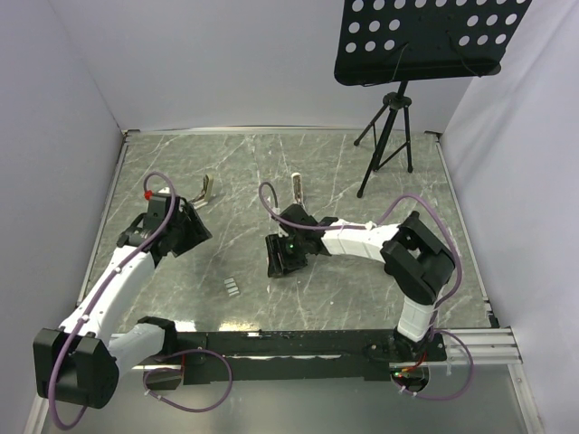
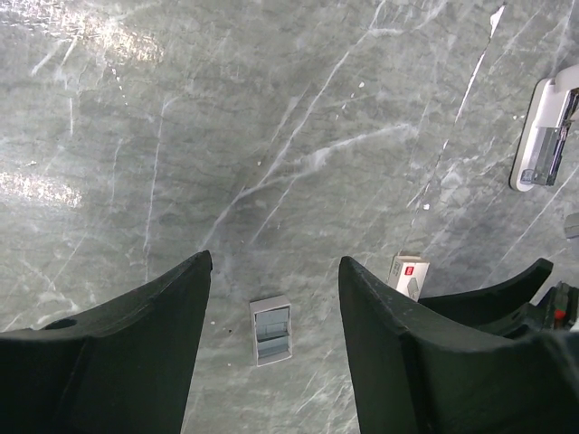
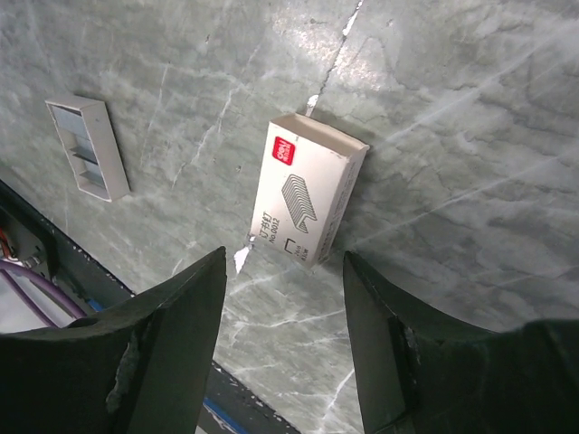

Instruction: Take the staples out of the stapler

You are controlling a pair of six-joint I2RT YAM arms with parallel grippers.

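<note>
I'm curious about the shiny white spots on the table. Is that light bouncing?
Left wrist view: yes, light glares off the table at upper left. Right wrist view: another bright patch near the top; the print on the box is sharp. Top view: strong glare at the table's front edge, left of centre.

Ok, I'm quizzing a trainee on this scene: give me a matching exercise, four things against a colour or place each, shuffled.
1 stapler
2 staple box
3 ridged block
4 music stand

A black, perforated top
B grey, ahead of the left hand
C white, silvery channel
D white, red label

Pairs: 1-C; 2-D; 3-B; 4-A
</note>
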